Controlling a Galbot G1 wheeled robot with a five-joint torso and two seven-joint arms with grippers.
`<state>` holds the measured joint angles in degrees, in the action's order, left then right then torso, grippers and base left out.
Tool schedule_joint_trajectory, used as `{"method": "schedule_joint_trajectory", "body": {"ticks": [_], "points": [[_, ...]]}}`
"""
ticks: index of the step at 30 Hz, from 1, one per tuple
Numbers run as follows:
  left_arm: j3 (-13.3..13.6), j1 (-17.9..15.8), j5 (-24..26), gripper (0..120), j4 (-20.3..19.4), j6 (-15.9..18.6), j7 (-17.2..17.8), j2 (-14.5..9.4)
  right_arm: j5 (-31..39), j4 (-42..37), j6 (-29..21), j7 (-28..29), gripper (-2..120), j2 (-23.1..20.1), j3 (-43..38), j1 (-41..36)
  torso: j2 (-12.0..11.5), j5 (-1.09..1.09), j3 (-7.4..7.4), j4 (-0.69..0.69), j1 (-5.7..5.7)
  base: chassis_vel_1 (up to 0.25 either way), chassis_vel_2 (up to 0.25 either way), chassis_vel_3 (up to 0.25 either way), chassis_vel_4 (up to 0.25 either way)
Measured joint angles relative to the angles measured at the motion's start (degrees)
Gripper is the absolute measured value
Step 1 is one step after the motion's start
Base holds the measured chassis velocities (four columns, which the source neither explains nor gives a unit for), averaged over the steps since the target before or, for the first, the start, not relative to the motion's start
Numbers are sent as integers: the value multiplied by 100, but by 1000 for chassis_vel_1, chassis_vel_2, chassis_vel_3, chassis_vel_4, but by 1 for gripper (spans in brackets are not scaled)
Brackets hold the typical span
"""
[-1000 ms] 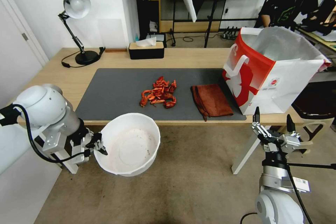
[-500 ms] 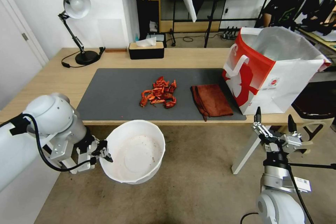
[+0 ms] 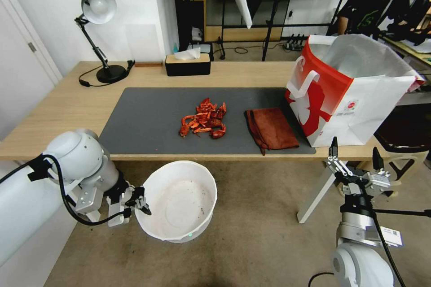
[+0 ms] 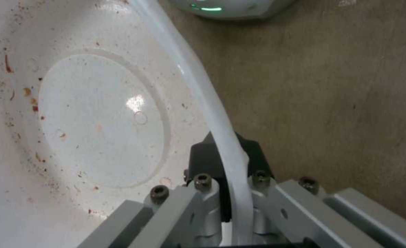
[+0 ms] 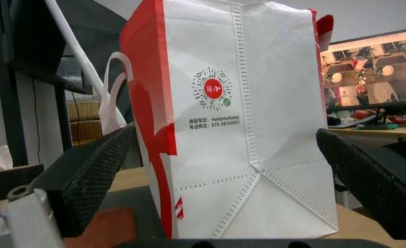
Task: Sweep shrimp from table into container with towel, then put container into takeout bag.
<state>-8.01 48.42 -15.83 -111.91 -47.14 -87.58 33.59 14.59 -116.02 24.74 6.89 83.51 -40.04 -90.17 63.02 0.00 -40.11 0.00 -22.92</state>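
A heap of red-orange shrimp [image 3: 204,119] lies mid-mat on the table [image 3: 67,98]. Just right of it rests the folded rust-brown towel [image 3: 271,128]. The red and white takeout bag [image 3: 348,89] [image 5: 239,113] stands open at the table's right end. Below the table's front edge my left gripper [image 3: 140,202] is shut on the rim of the round white container [image 3: 177,201] [image 4: 97,117], which hangs over the floor; the wrist view shows the rim pinched between the fingers. My right gripper [image 3: 354,154] [image 5: 230,165] is open, below the front edge facing the bag.
A dark grey mat [image 3: 148,119] covers the table's middle. A desk lamp [image 3: 96,31] and a black tissue box [image 3: 187,63] stand along the far edge. White table legs [image 3: 314,197] reach the floor near my right arm. A dark chair [image 3: 402,136] sits at right.
My left gripper has carried the container lower and to the right, away from the table's front edge. The right gripper has drifted slightly right.
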Motion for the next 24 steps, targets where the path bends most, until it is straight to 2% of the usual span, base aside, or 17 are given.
{"method": "schedule_joint_trajectory", "body": {"ticks": [24], "points": [[27, 143, -658, 0, 500, 0, 0, 628, 70, -13, -23, 8, 100, -41, -29, -4, 1, 0, 0, 0, 0, 0, 0, 0, 0]]}}
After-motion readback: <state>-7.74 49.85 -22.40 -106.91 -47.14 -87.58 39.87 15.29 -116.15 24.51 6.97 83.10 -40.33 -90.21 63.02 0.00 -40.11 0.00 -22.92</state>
